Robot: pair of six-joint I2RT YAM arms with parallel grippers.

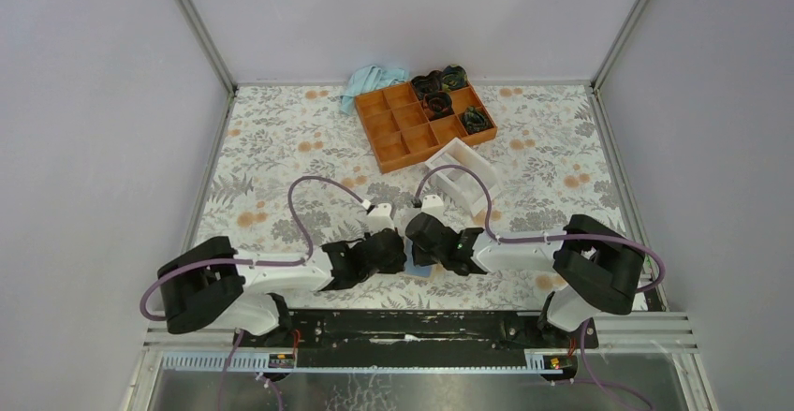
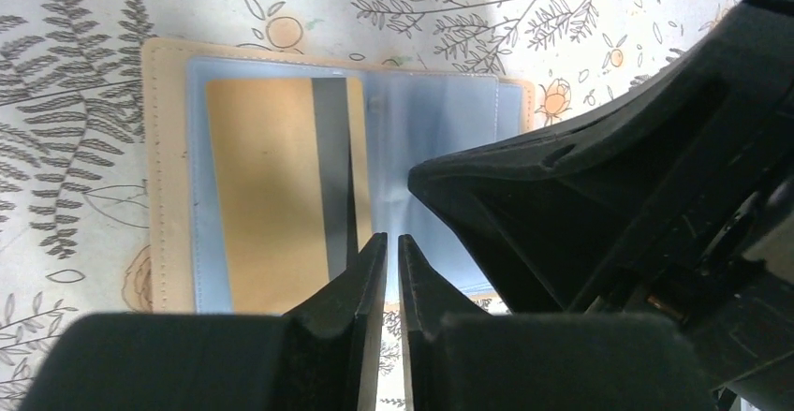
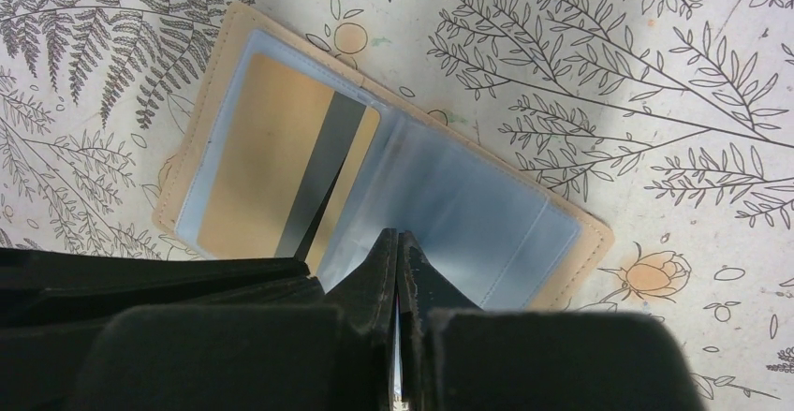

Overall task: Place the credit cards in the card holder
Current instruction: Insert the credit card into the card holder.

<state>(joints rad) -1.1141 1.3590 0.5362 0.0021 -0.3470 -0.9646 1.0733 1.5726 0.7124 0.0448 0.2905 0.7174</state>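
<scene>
Card holder (image 3: 592, 235) lies open, gold card (image 3: 262, 168) in one clear sleeve; my right pincer (image 3: 397, 238) pinched shut over it; my left pincer (image 2: 392, 241) barely parted.

five kinds, one of each
one card holder (image 3: 468, 214), one gold card (image 3: 253, 168), one orange tray (image 1: 389, 135), one white rack (image 1: 459, 175), one blue cloth (image 1: 370, 80).

Right half of the card holder (image 2: 169, 177) was masked by the right gripper (image 2: 421, 177) in the left wrist view; its near edge was hidden behind the left gripper (image 2: 391, 241); contents of the orange tray (image 1: 398, 139) were too small to identify.
</scene>
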